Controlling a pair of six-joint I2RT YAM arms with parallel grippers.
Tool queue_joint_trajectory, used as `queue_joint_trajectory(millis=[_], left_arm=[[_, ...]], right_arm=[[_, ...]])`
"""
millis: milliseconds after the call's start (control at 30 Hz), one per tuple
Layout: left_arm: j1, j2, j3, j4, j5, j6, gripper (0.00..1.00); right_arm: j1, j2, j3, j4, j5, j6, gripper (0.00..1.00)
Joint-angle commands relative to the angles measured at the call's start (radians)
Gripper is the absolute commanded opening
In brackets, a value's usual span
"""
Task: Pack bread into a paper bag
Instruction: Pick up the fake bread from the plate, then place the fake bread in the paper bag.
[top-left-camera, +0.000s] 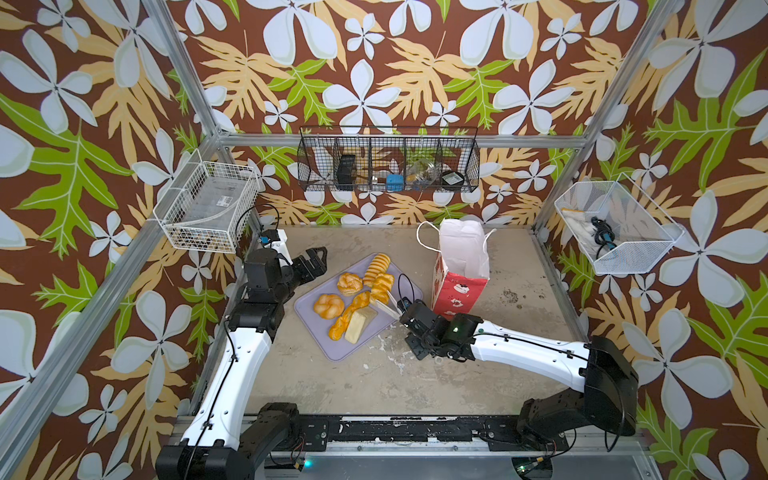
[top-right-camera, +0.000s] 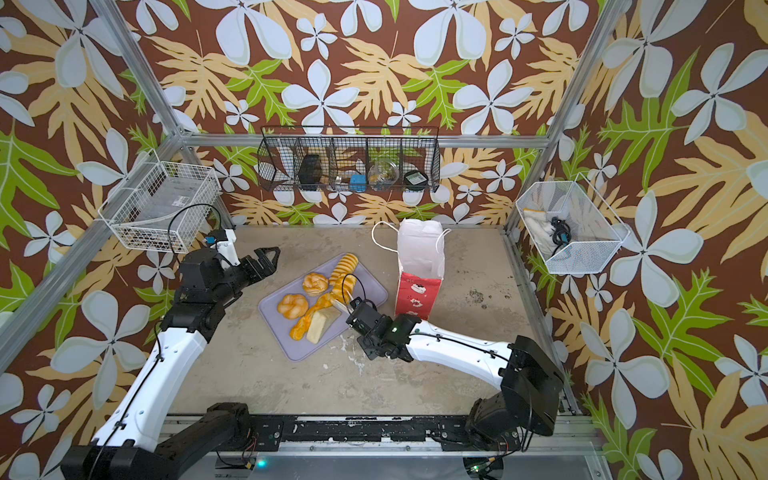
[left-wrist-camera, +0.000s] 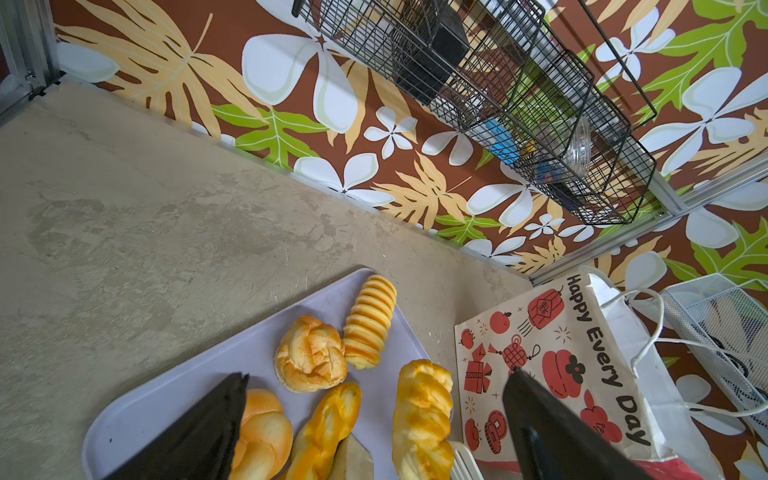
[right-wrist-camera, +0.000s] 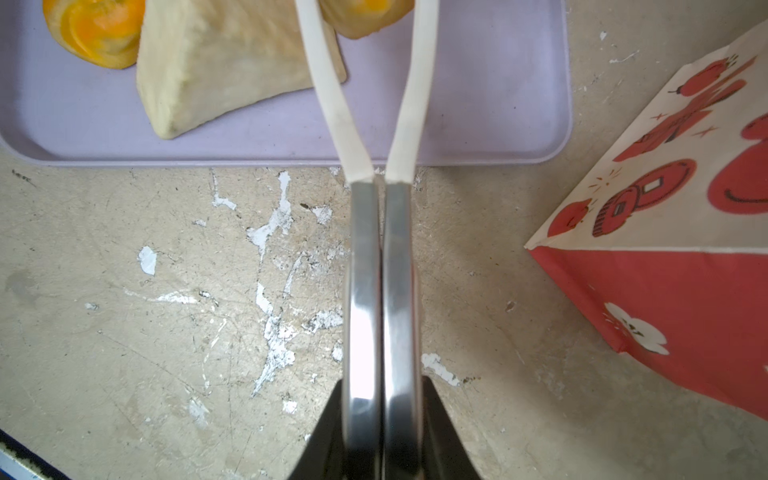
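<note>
Several golden bread pieces lie on a lavender tray (top-left-camera: 328, 351): a ridged roll (top-left-camera: 376, 266), two knotted buns (top-left-camera: 349, 283) (top-left-camera: 328, 305), a long braid (top-left-camera: 349, 316) and a pale slice (top-left-camera: 359, 325). My right gripper (right-wrist-camera: 382, 386) is shut on metal tongs (right-wrist-camera: 382, 257). Their white tips (right-wrist-camera: 328, 95) press either side of a twisted roll (top-left-camera: 382, 286) (left-wrist-camera: 424, 415) at the tray's right side. The paper bag (top-left-camera: 461, 270) (top-right-camera: 419, 266) stands upright and open just right of the tray. My left gripper (left-wrist-camera: 378, 374) (top-left-camera: 313, 259) hovers open and empty beyond the tray's left end.
A black wire basket (top-left-camera: 388, 160) hangs on the back wall. White wire baskets hang at the left (top-left-camera: 208, 203) and right (top-left-camera: 615, 228) sides. The concrete tabletop (top-left-camera: 374, 374) is bare in front of the tray. Metal frame posts mark the corners.
</note>
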Motion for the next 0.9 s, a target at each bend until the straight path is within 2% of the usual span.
queue_joint_trajectory(millis=[0, 200, 400, 600, 867], left_arm=[[0.001, 0.005, 0.007, 0.038, 0.011, -0.010, 1.00], [0.001, 0.003, 0.011, 0.042, 0.015, -0.016, 1.00], [0.001, -0.006, 0.013, 0.042, 0.016, -0.018, 1.00], [0.002, -0.016, 0.009, 0.040, 0.012, -0.023, 1.00], [0.000, -0.017, 0.022, 0.055, 0.014, -0.037, 1.00]], right_arm=[[0.027, 0.007, 0.075, 0.003, 0.062, -0.051, 0.00], [0.096, -0.024, 0.292, -0.120, 0.182, -0.095, 0.00], [0.114, -0.167, 0.452, -0.234, 0.332, -0.052, 0.00], [0.112, -0.364, 0.411, -0.335, 0.496, 0.064, 0.00], [0.099, -0.481, 0.283, -0.443, 0.511, 0.216, 0.00]])
